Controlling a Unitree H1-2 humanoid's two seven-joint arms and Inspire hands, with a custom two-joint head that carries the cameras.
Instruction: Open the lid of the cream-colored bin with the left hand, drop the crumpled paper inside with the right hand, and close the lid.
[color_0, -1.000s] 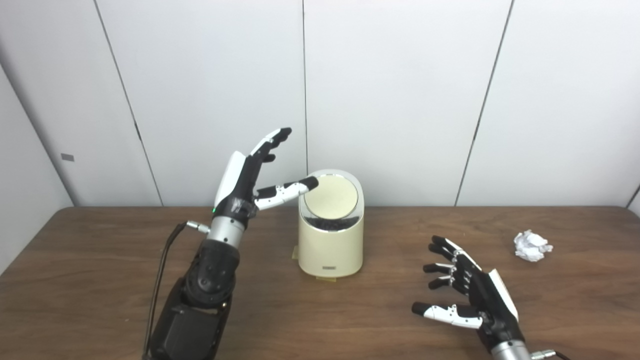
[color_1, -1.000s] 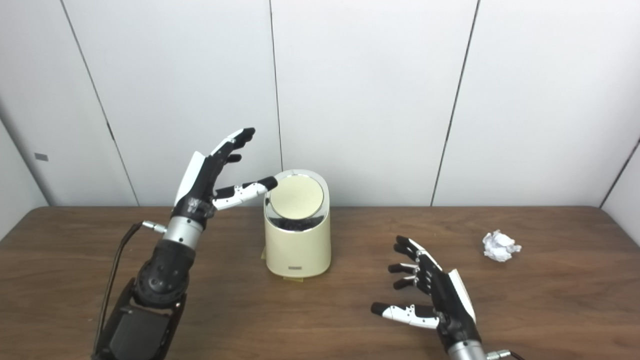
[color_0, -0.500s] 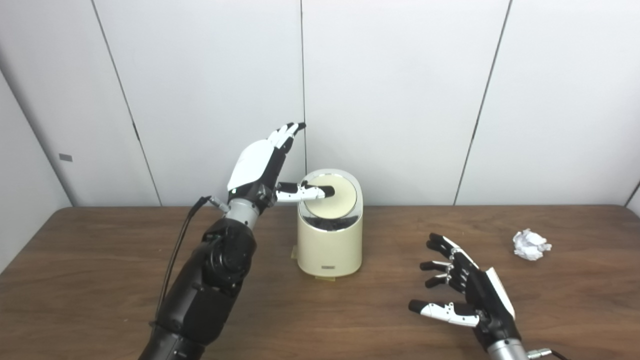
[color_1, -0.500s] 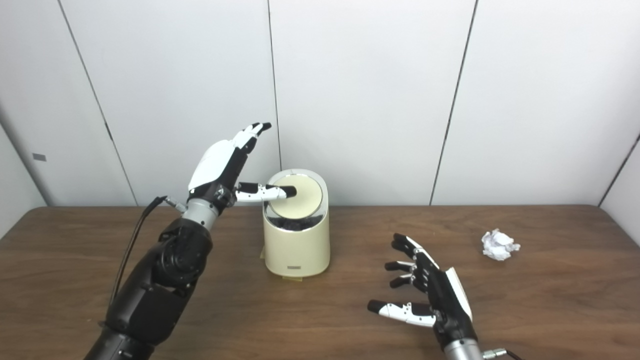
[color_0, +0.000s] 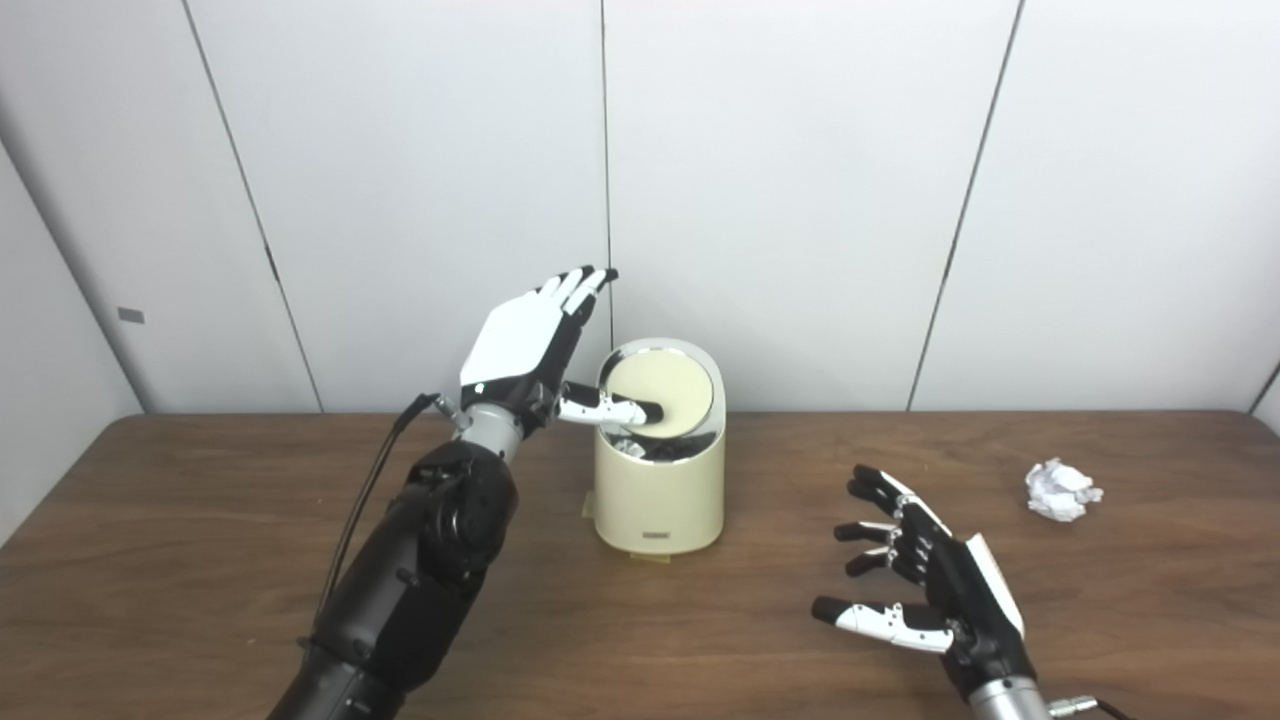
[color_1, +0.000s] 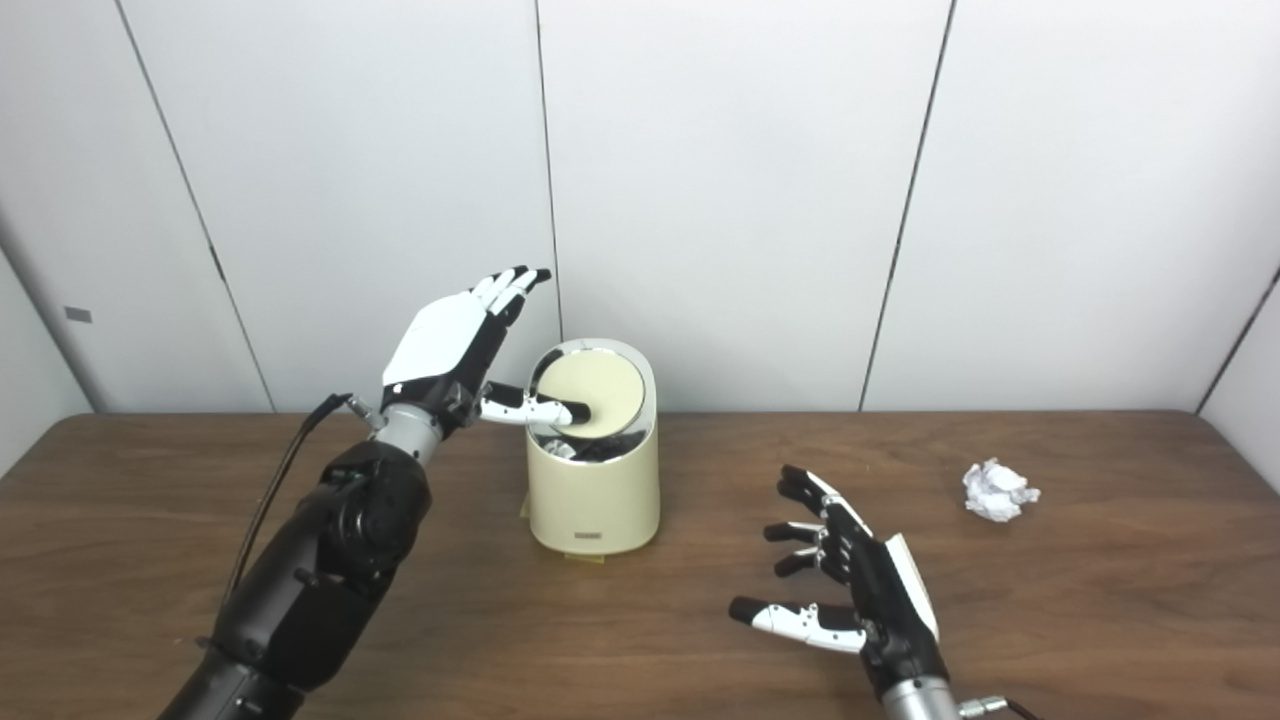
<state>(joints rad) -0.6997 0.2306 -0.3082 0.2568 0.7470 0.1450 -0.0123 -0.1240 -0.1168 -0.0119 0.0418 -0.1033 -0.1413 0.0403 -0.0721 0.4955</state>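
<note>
Barely begun: the left hand (color_0: 530, 345), fingers spread, thumbs the cream-colored bin's (color_0: 660, 490) lid (color_0: 662, 390) partway open, while the empty, splayed right hand (color_0: 940, 590) waits well apart from the crumpled paper (color_0: 1062, 490).

Paired head views over table (color_0: 200, 520)

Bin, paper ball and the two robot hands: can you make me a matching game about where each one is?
Things:
1. bin
2. paper ball
3. left hand
4. right hand

Places:
A. far right on the table
B. thumb pressing the lid
C. middle of the table
D. open, low over the table, near the front

Pairs: 1-C, 2-A, 3-B, 4-D
</note>
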